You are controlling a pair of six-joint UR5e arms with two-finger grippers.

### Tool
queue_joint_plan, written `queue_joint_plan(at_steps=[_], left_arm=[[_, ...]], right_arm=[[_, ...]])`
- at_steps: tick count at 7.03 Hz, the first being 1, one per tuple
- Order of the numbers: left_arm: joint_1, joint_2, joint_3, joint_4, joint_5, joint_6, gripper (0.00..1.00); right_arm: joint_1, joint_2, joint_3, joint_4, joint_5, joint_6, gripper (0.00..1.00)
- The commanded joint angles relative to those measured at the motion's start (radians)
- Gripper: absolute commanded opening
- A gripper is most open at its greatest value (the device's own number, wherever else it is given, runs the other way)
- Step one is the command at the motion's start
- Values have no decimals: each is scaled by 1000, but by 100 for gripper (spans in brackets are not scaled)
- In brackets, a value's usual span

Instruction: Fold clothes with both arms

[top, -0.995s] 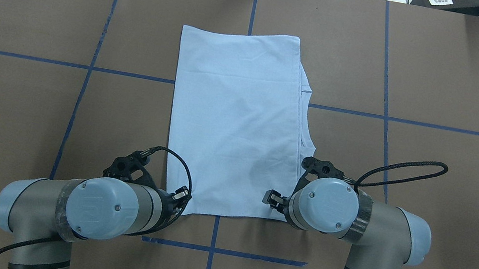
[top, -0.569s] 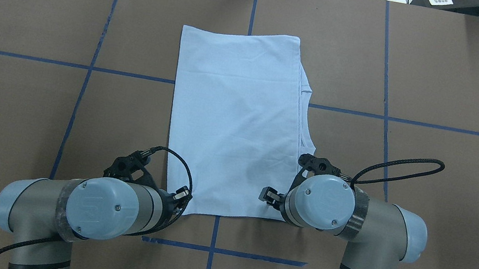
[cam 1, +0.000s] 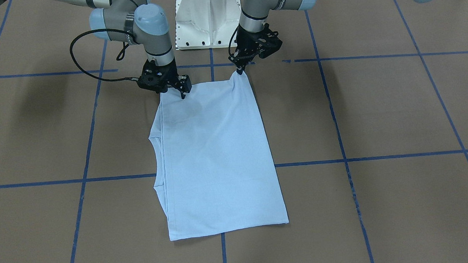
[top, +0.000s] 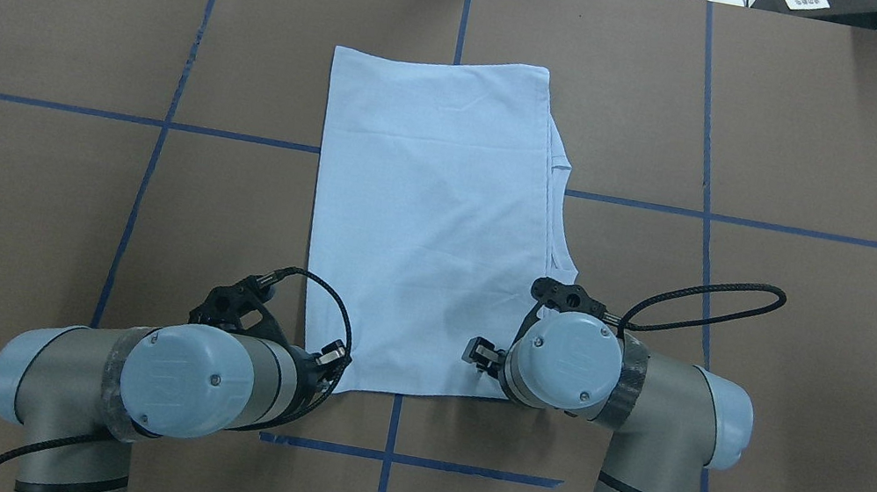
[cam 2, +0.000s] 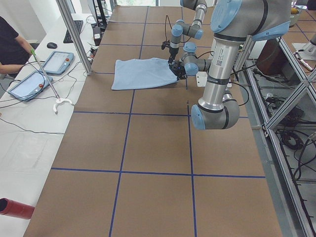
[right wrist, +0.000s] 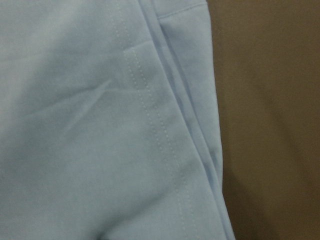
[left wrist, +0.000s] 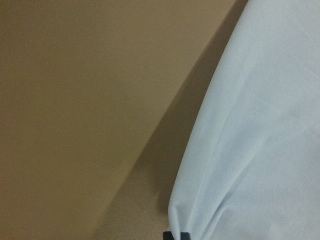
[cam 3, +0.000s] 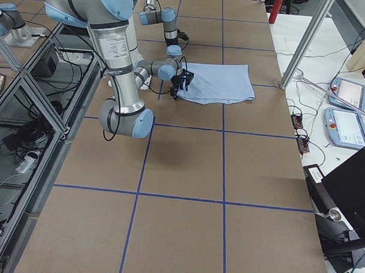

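The clothes are one light blue T-shirt [cam 1: 215, 156] [top: 424, 226], folded lengthwise into a long panel flat on the brown table, with sleeve edges sticking out on my right side. My left gripper [cam 1: 239, 70] [top: 335, 358] is shut on the shirt's near left corner, which is drawn up into a small peak. The left wrist view shows cloth [left wrist: 260, 125] hanging from the fingertips [left wrist: 175, 235]. My right gripper [cam 1: 183, 95] [top: 478, 352] hovers over the near right part of the shirt and looks open. Its wrist view shows stitched cloth and bare table, no fingers.
The white pedestal base [cam 1: 207, 18] stands just behind the shirt's near edge. Blue tape lines [top: 165, 124] grid the table. In the exterior left view, a person [cam 2: 10, 44], two tablets [cam 2: 57, 61] and a metal post [cam 2: 74, 34] are on the left side.
My right arm has slid a little toward the left and farther over the shirt. The left arm and the shirt have not visibly moved.
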Motion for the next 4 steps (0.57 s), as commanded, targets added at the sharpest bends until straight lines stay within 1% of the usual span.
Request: queue_joint_plan(at_steps=[1,4], left_arm=[[-1,0,0,0,-1,1,0],[1,0,3,-2,-1,1,0]], right_arm=[[3,5,-3,1,2,0,100],[12,5,6,1,2,0,99]])
